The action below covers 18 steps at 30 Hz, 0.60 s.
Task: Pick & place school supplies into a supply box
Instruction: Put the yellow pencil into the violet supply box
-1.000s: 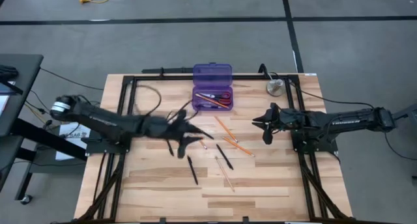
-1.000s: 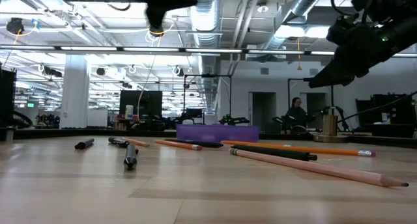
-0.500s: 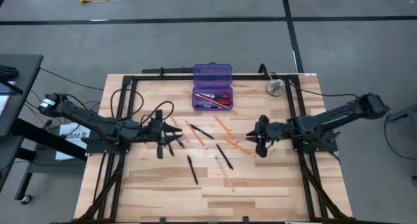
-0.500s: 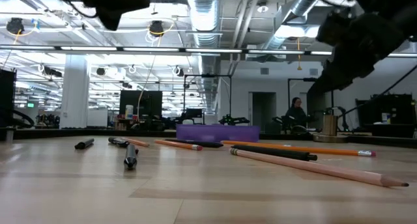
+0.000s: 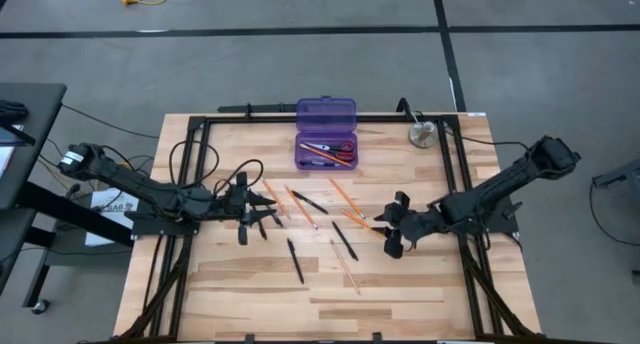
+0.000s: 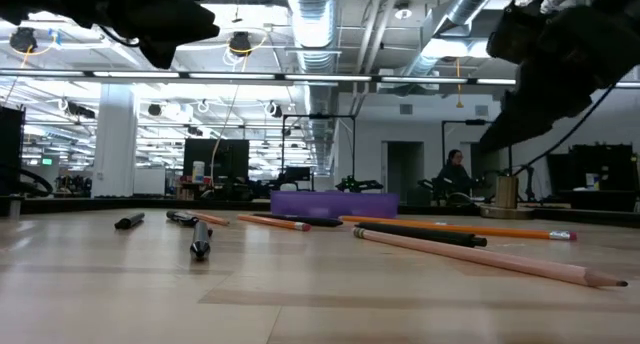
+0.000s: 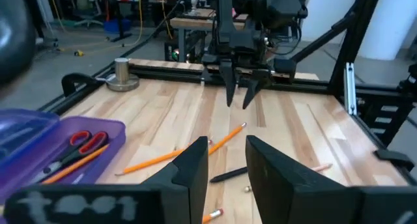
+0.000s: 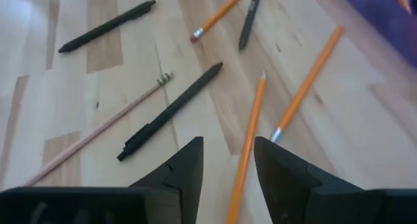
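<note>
The purple supply box [image 5: 326, 134] lies open near the table's far edge, lid folded back. Red-handled scissors [image 5: 343, 148] and an orange pencil lie in its tray, which also shows in the left wrist view [image 7: 39, 146]. Orange pencils [image 5: 366, 224] and black pens [image 5: 345, 241] lie flat and scattered on the table's middle. My left gripper [image 5: 252, 214] hangs open, left of the scatter, touching nothing. My right gripper [image 5: 389, 236] is open above the right end of the scatter. In its wrist view its fingers [image 8: 228, 162] stand either side of an orange pencil [image 8: 252, 123] below them.
A round metal disc [image 5: 422, 134] sits at the far right corner. A black frame [image 5: 200, 134] runs along the table's sides and far edge. A pale pencil [image 5: 345, 269] and a black pen [image 5: 295, 261] lie toward the near edge. A person [image 6: 455, 174] is far off in the room.
My left gripper drew back toward the table's left edge, away from the box, and then kept still. My right gripper moved toward the near edge and a little left, coming over the pencils, with its arm stretching out lower. The supplies have not moved.
</note>
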{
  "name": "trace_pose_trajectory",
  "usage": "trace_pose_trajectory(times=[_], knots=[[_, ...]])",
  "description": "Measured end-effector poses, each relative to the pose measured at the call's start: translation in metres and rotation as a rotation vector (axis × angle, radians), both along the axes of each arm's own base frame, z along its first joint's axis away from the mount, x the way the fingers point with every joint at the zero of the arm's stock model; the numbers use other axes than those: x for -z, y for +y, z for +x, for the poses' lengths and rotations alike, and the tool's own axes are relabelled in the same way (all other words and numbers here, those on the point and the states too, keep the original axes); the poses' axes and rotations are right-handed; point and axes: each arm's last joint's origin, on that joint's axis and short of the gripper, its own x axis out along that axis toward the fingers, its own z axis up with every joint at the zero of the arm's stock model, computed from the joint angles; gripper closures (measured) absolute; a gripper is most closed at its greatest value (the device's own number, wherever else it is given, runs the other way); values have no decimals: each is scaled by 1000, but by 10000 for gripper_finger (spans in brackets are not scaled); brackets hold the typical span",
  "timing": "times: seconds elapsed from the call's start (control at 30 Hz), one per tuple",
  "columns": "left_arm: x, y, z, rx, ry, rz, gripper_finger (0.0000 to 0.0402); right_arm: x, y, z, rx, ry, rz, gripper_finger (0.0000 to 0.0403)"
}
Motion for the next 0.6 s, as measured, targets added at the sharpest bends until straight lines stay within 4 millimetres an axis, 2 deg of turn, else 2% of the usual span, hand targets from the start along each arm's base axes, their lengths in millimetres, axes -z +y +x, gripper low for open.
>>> trace_pose_trajectory(times=[0.2, 0.6], knots=[[0, 0, 0, 6, 4, 58, 310, 19, 10, 1, 60, 54, -20, 266], [-2, 0, 0, 13, -2, 118, 310, 53, 14, 6, 133, 157, -33, 268]])
